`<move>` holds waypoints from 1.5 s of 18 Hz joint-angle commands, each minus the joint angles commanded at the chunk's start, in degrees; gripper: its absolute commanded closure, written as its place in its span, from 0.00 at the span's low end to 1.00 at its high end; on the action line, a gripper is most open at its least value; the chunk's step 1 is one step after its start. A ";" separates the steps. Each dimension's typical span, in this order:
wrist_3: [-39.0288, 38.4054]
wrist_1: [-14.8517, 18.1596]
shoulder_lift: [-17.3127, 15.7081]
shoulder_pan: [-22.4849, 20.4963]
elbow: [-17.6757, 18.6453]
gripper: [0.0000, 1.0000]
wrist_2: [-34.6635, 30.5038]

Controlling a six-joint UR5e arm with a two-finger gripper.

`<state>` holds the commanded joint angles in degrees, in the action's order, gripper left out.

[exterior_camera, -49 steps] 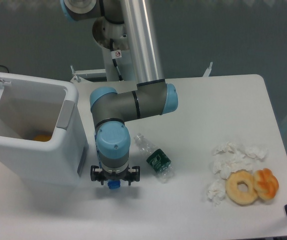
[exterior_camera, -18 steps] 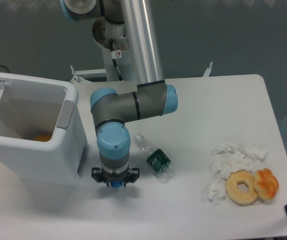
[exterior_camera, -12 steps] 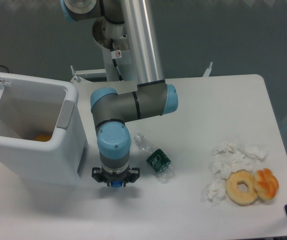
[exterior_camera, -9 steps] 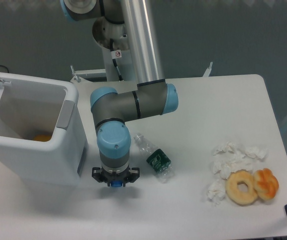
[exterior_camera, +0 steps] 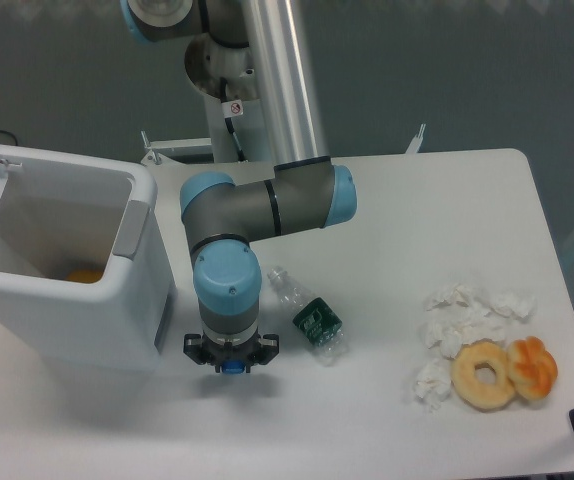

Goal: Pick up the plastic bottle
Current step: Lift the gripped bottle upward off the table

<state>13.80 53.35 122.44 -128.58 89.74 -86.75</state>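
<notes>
Worktop (exterior_camera: pixel 387 200): white. Gripper (exterior_camera: pixel 232 366) points straight down near its front edge; the fingers are drawn in and pinch a small blue cap, that of the plastic bottle (exterior_camera: pixel 232 368), whose body is hidden under the wrist. At 3 o'clock of the gripper, just beside it, lies 1 clear bottle (exterior_camera: pixel 308 316) with dark green label. At 9 o'clock stands a white bin (exterior_camera: pixel 127 310). Far at 3 o'clock: crumpled tissues (exterior_camera: pixel 462 315), 1 doughnut, 1 bread roll.
</notes>
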 joint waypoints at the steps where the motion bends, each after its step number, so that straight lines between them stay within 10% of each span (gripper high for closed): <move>1: 0.00 0.00 -0.35 0.00 -0.35 0.59 0.00; 15: 3.50 -0.09 -6.33 -1.84 -9.32 0.60 1.92; 27: 24.24 0.53 -11.34 -2.90 -6.34 0.63 4.39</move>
<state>38.04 53.88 111.09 -131.49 83.40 -82.35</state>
